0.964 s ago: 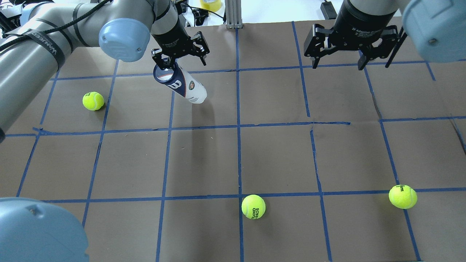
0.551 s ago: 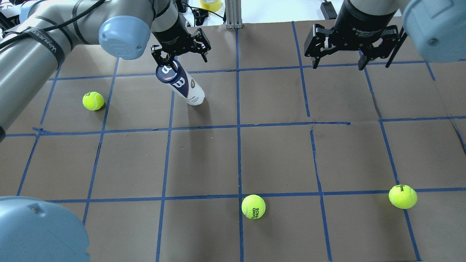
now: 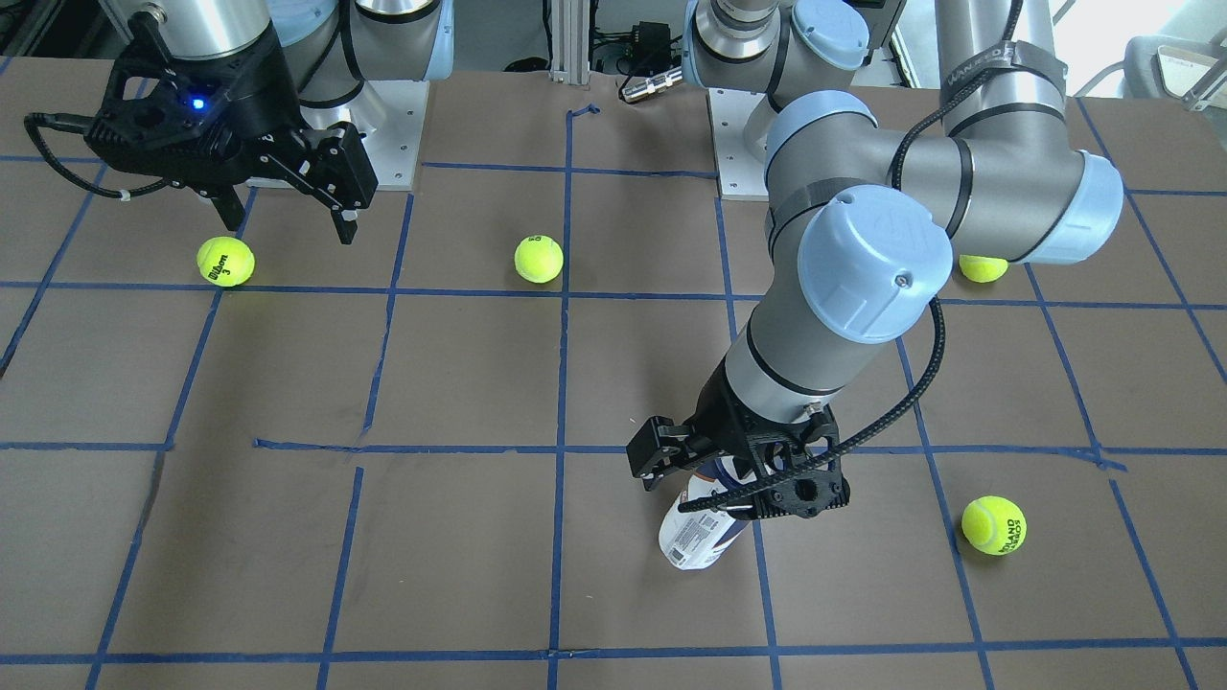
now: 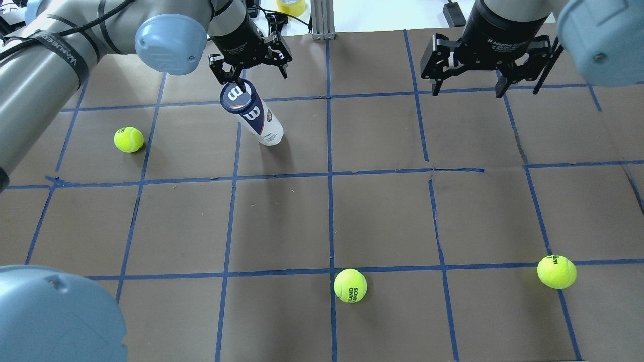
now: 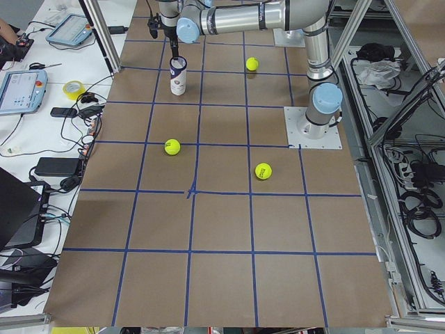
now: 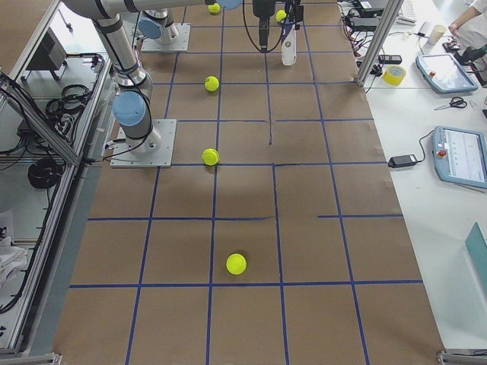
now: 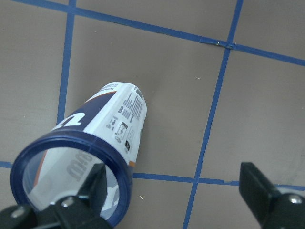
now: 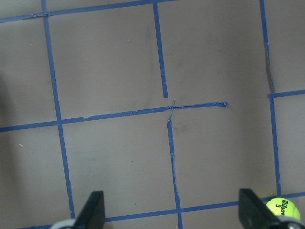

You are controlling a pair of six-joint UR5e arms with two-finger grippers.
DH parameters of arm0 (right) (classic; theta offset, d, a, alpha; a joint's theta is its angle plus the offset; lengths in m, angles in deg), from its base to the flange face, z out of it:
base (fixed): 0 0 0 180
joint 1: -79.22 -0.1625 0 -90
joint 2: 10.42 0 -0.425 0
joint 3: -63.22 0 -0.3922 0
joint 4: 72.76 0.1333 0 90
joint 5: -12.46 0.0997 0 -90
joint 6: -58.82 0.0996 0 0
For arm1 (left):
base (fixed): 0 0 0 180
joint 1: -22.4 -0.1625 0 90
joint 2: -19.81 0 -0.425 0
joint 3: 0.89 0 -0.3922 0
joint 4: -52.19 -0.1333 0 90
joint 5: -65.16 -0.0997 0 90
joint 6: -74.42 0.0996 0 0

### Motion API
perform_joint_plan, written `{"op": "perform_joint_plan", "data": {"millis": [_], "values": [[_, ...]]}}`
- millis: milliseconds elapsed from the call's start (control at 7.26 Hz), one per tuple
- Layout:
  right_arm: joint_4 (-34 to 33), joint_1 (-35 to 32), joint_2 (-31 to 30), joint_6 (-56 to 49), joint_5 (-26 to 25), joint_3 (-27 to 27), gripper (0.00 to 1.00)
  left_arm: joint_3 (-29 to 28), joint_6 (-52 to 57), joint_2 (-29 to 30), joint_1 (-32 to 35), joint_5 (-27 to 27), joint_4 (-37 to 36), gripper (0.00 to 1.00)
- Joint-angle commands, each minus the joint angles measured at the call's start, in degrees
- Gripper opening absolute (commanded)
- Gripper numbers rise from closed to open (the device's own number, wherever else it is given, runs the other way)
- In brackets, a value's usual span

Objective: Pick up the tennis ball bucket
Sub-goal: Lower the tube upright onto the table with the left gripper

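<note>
The tennis ball bucket (image 4: 257, 119) is a slim white can with a navy band and rim. It stands on its base on the brown table, its top leaning toward my left gripper (image 4: 250, 75). That gripper is open just above the can's top. In the left wrist view one fingertip (image 7: 95, 183) rests against the can's (image 7: 112, 131) navy rim and the other is far off to the side. The front-facing view shows the can's barcode end (image 3: 698, 537) below the gripper (image 3: 733, 484). My right gripper (image 4: 468, 90) is open and empty, hovering at the far right.
Loose tennis balls lie at the left (image 4: 129, 139), near middle (image 4: 350, 285) and near right (image 4: 556, 271). Blue tape lines grid the brown table (image 4: 382, 216). A tape roll and cables lie beyond the far edge.
The can has shifted slightly but still leans. My left gripper has moved slightly up and away with the can's top. The right arm has not moved.
</note>
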State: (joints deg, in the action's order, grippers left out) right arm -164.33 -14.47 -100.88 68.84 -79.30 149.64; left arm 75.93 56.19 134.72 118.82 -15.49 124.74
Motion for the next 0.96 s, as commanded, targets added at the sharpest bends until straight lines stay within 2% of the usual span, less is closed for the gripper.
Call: {"op": "perform_joint_plan", "data": {"millis": [0,551,826], "values": [[0.1,0.0,-0.2,0.0,0.0,0.1,1.0,-0.2,0.0,0.1,0.0,0.1,-0.7,0.97],[0.1,0.0,-0.2,0.0,-0.1,0.2,1.0,-1.2,0.0,-0.6,0.0,0.0,1.0,0.99],[0.1,0.0,-0.2,0.0,-0.1,0.2,1.0,-4.0,1.8,-2.6,-0.1,-1.0,8.0,0.99]]}}
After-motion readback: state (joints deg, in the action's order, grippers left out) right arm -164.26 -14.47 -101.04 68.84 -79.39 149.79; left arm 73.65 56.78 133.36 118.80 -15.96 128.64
